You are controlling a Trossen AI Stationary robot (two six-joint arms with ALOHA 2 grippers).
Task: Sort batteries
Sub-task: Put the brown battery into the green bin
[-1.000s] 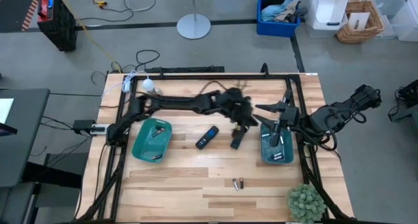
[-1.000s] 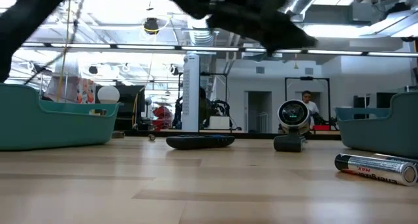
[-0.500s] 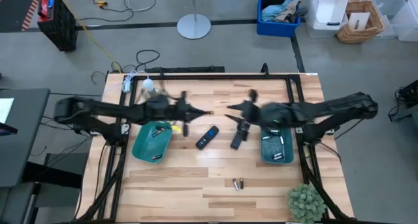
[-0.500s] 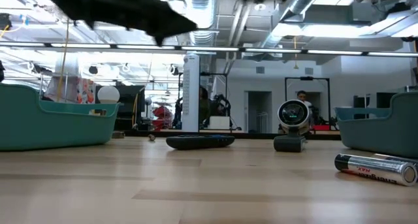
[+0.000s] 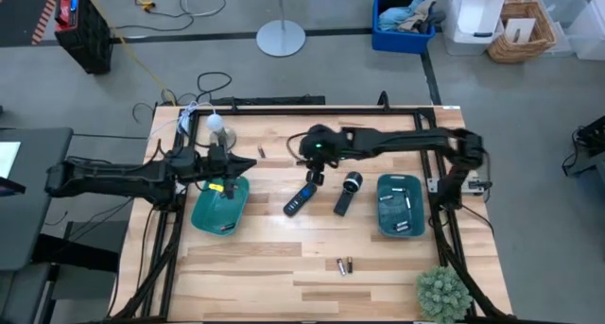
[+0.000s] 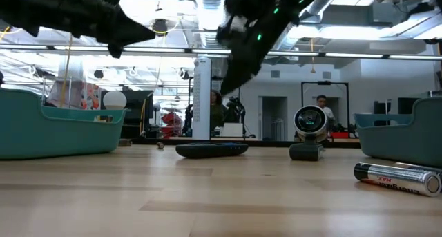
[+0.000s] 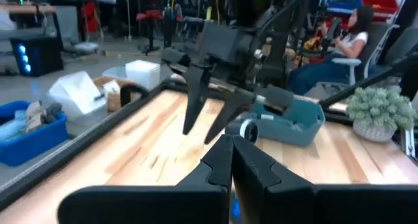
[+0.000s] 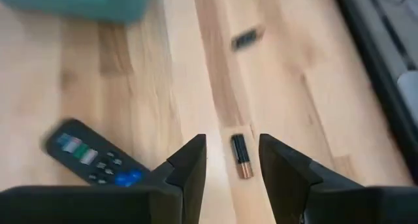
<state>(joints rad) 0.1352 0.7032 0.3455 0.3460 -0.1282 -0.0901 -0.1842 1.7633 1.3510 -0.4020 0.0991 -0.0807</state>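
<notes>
Take the remote control [image 5: 300, 200] in the middle of the worktop [image 5: 284, 267] as your reference. Your right tool [image 5: 315, 176] hangs just beyond its far end, fingers spread apart and empty; in the right wrist view a single battery [image 8: 240, 156] lies on the wood between those fingers, with the remote off to one side and another small dark battery [image 8: 245, 38] farther on. In the high view that second battery [image 5: 262, 152] sits on the worktop toward the left of the remote, near the back edge.

Your left tool [image 5: 225, 162] is to the remote's left, above the far rim of the left teal tray [image 5: 202, 214]. Its fingers are pressed together with nothing seen between them in the left wrist view.

The flashlight [image 5: 347, 193] lies just right of the remote. Beyond it sits the right teal tray [image 5: 382, 222], with several batteries [image 5: 401, 203] inside. Two more batteries [image 5: 344, 264] lie side by side on the worktop nearer the front edge than the remote; one of them [image 6: 396, 178] shows close up in the low view. A small potted plant [image 5: 442, 292] stands at the front right corner.
</notes>
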